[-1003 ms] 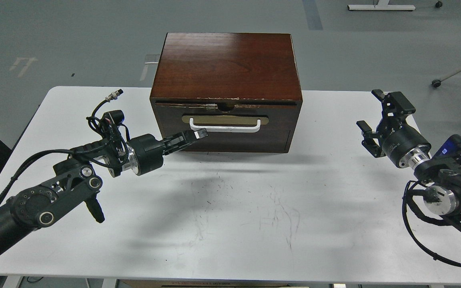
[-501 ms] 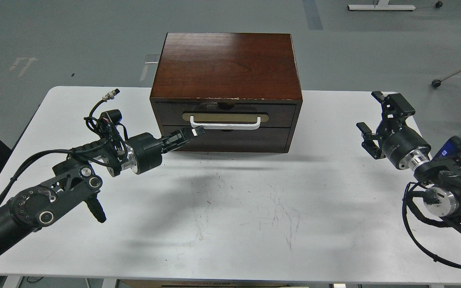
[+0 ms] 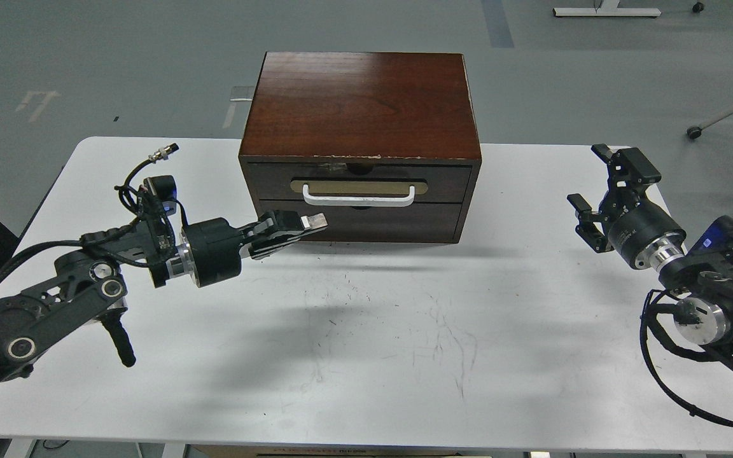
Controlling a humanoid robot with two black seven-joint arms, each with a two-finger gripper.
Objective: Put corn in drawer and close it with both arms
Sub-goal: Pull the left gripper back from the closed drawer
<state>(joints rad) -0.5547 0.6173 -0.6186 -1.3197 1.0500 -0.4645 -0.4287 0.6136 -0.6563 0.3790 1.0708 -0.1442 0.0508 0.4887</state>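
The dark brown drawer (image 3: 449,181) with its white bar handle (image 3: 359,198) on a tan oval plate sits flush in the wooden cabinet (image 3: 360,102) at the back middle of the white table (image 3: 366,356). No corn is in view. My left gripper (image 3: 308,226) hovers just in front of the cabinet's lower left front, below the handle's left end, fingers together and holding nothing. My right gripper (image 3: 589,178) is open and empty, well to the right of the cabinet above the table.
A plain dark lower panel (image 3: 392,222) lies under the drawer. Beyond the table is grey floor with a chair's castor legs (image 3: 697,131) at the right. Both arms' elbows reach over the table's front corners.
The drawer front, slightly out a second ago, now sits flush. My left gripper has drawn back left from the handle. The right arm has barely moved.
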